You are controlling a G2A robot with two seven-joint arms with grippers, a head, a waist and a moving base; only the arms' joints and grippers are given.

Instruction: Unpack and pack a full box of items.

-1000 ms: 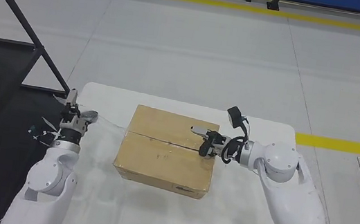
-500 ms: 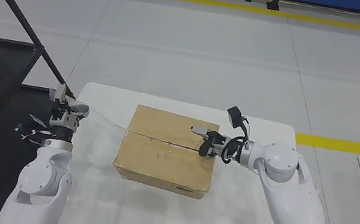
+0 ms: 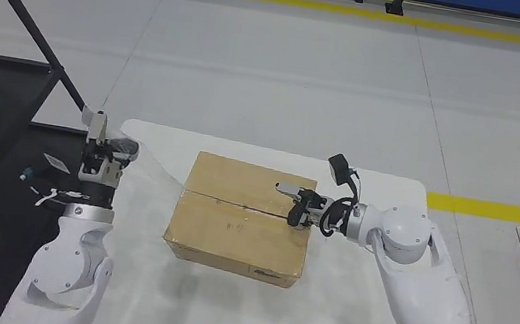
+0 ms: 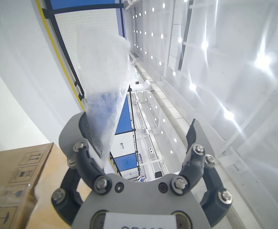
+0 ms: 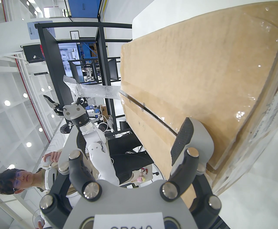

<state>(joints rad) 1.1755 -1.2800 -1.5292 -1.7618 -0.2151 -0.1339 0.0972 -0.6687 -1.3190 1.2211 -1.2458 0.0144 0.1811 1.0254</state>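
Now, box [image 3: 241, 218]: closed, mid-table [image 3: 359, 308].
tape [image 4: 104, 86]: clear strip running from the box edge to one finger of the left gripper [image 4: 139, 130], fingers spread apart.
right gripper [image 5: 132, 138]: spread wide over the box top, one finger by the seam.

**Brown cardboard box** [image 3: 241, 218]: matt, fibrous paperboard with dull, slightly rough faces. A clear glossy film [image 5: 241, 112] over one end catches the light in small glints.

**Translucent plastic tape strip** [image 4: 104, 86]: thin, shiny, faintly frosted and crinkled. It clings to the left gripper [image 4: 138, 124].

**Gripper fingers** [image 4: 70, 134]: smooth, satin, light-grey shells. They carry black ribbed pads [image 4: 190, 133] that look like rubber, and bright polished metal screw heads.

**White rounded tabletop** [image 3: 352, 287]: smooth, even and matt.
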